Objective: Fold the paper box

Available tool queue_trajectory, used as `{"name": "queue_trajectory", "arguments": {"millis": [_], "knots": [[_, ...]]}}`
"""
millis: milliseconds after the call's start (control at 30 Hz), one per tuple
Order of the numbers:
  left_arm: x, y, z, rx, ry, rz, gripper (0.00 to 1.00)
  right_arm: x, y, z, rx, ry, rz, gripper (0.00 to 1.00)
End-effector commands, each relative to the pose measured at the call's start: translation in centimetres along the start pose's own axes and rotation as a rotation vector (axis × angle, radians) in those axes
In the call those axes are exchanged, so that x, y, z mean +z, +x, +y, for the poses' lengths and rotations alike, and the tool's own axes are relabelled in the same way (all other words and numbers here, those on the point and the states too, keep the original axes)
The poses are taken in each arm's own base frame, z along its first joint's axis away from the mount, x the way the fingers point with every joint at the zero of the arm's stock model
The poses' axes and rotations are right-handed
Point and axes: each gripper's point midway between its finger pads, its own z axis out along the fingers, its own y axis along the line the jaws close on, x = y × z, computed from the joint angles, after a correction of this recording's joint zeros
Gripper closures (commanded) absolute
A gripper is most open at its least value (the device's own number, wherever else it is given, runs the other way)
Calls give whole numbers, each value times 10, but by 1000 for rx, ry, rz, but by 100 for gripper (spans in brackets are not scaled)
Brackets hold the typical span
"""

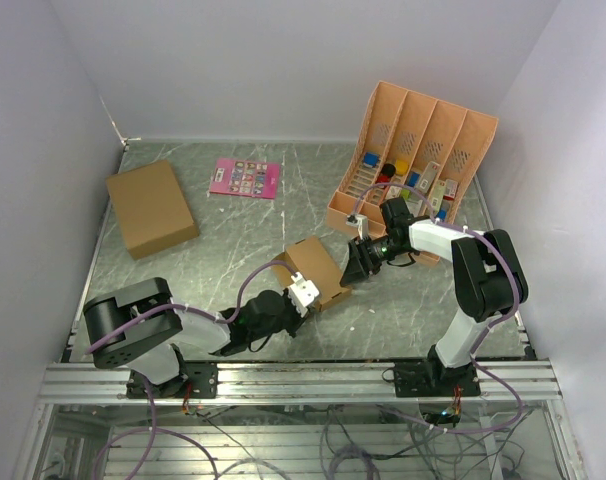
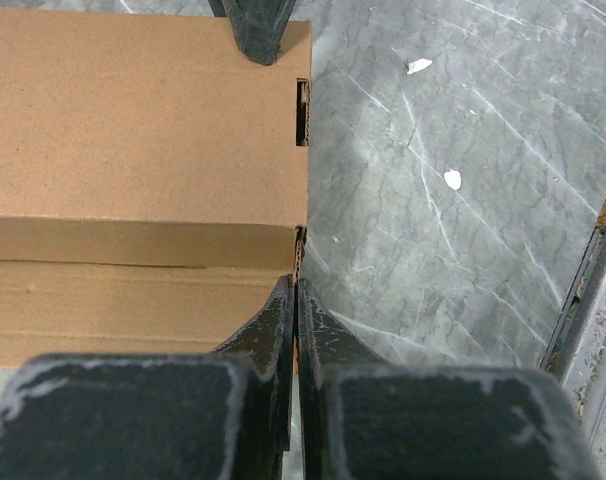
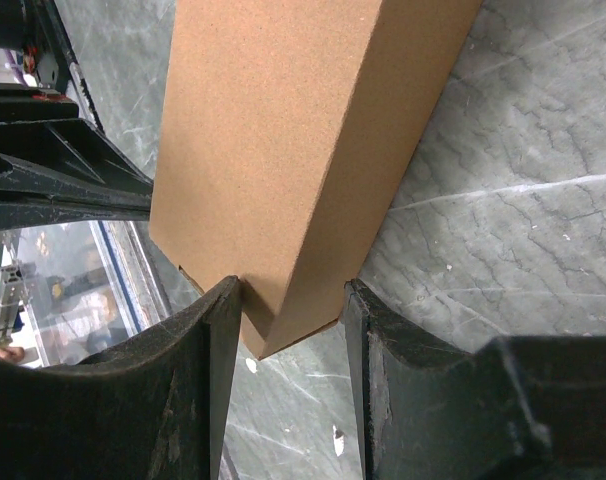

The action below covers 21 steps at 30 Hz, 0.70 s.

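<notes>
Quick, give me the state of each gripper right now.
Left gripper: shut, fingers pinching an edge of the paper box.
Right gripper: open, a corner of the paper box between its fingers; whether they touch it cannot be told.

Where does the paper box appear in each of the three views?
Top external: the paper box lies centre, between both grippers.
Left wrist: fills the upper left, above the shut left gripper.
Right wrist: runs down from the top centre, its corner between the right gripper fingers.
Shared landmark: the grey marbled table.
</notes>
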Motion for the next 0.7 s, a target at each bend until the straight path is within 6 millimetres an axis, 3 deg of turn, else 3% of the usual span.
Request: {"name": "queue_trajectory", "arguments": {"millis": [0,667], "knots": [[2,-15,1,-26,3,-67,93,7,17,-33,-33,135,76,57],[9,-22,1,-69,-12,-48,93,7,18,-32,-36,130,79,57]]}}
